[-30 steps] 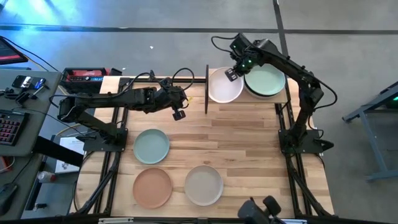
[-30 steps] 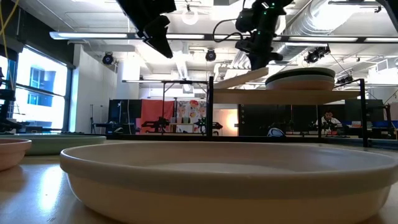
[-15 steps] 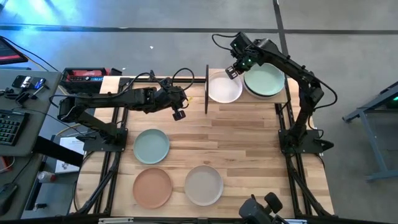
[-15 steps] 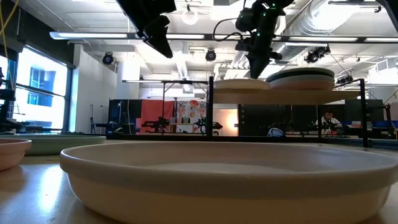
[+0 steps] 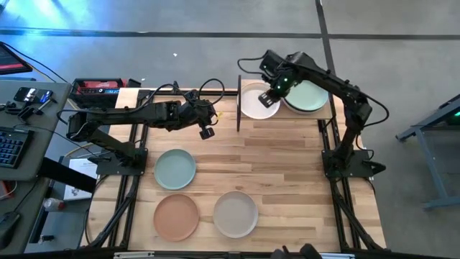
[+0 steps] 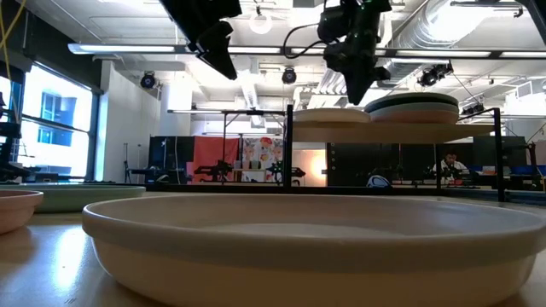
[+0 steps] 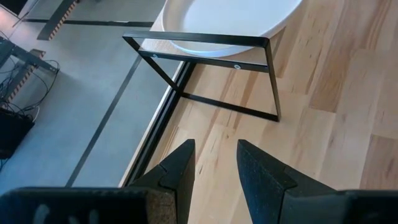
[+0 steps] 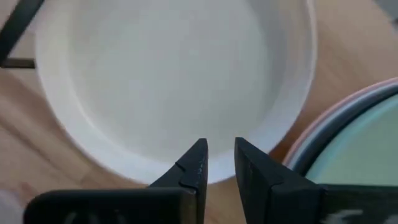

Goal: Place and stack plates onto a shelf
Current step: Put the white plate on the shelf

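Note:
On the shelf (image 5: 287,115) at the table's far right lies a white plate (image 5: 255,104), flat on the board, beside a stack topped by a mint green plate (image 5: 307,95). My right gripper (image 5: 271,96) hangs just above the white plate (image 8: 168,74), pointing down. Its fingers are slightly open and clear of the plate (image 6: 328,113). My left gripper (image 5: 206,132) waits open above the table, left of the shelf. A blue-green plate (image 5: 175,169), a peach plate (image 5: 176,217) and a beige plate (image 5: 236,214) lie flat on the table's near half.
The shelf's black metal frame (image 7: 211,41) stands between my left gripper and the white plate. Under the mint plate a pink rim (image 8: 311,134) shows. A side table with a keyboard (image 5: 11,147) stands left of the table. Bare planks lie mid-table.
The white plate was tilted, one edge raised at my right gripper. It now lies flat on the shelf. My right gripper has come off that edge, moved toward the table's near edge over the plate, and tipped further down.

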Tool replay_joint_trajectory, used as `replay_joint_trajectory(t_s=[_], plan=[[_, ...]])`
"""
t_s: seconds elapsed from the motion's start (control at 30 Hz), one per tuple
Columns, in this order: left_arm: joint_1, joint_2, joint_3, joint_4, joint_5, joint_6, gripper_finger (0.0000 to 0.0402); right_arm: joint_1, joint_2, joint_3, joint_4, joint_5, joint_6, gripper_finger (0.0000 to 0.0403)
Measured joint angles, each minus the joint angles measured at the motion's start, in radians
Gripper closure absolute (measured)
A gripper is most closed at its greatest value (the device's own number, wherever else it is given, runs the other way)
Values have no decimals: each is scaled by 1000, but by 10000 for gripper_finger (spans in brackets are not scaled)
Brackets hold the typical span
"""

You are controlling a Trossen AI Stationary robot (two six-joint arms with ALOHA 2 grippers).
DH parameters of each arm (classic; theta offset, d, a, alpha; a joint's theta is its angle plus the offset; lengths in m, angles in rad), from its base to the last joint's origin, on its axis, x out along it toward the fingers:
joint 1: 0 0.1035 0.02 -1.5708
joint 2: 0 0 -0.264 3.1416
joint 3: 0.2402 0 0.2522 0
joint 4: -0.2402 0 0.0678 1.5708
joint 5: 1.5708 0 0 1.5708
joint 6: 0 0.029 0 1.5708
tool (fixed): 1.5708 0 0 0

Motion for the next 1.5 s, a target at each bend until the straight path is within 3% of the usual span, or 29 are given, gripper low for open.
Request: replay_joint_trajectory(t_s=[0.73, 1.1, 1.5], plan=[[0, 0, 0, 0, 0, 0, 293, -56, 10, 0, -144, 134, 67, 347], [0, 0, 0, 0, 0, -1, 293, -17, 10, 0, -20, -16, 1, 347], [0, 0, 0, 0, 0, -2, 293, 41, 35, 0, -48, -15, 31, 347]])
